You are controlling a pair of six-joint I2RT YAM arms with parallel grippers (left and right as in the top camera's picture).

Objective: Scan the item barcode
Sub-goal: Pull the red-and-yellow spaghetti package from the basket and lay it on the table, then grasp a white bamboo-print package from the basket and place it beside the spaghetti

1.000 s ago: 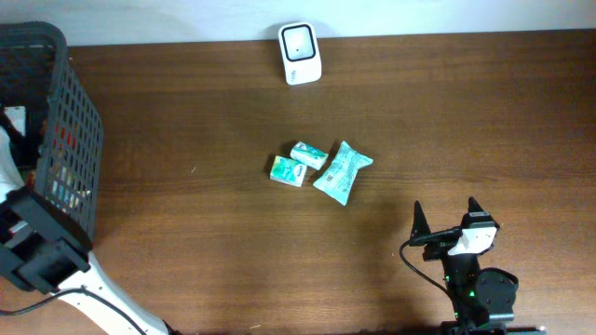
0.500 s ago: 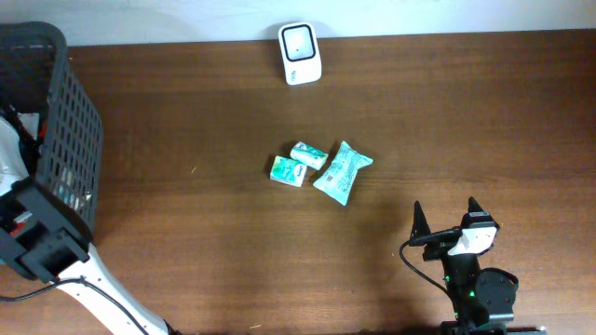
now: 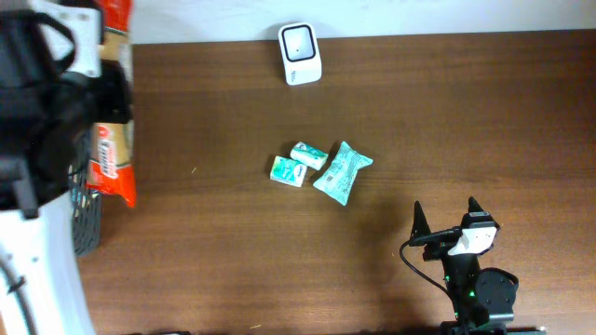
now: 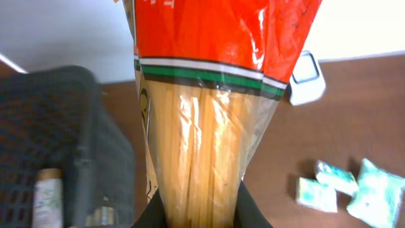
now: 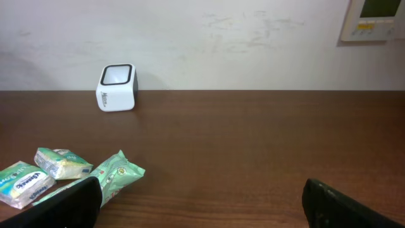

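Note:
A long packet of spaghetti with a red top and clear lower part fills the left wrist view. My left gripper is shut on its middle, the black fingers pressed against both sides. In the overhead view the packet hangs high above the table's left edge, beside the basket. The white barcode scanner stands at the table's far edge, well to the right of the packet. Near the front right edge my right gripper stands open and holds nothing.
A dark mesh basket with more goods sits at the far left. Three green-and-white packets lie mid-table, ahead and left of the right gripper.
My left gripper has shut on the spaghetti packet inside the basket and risen with it high above the table's left edge. The right arm has not moved.

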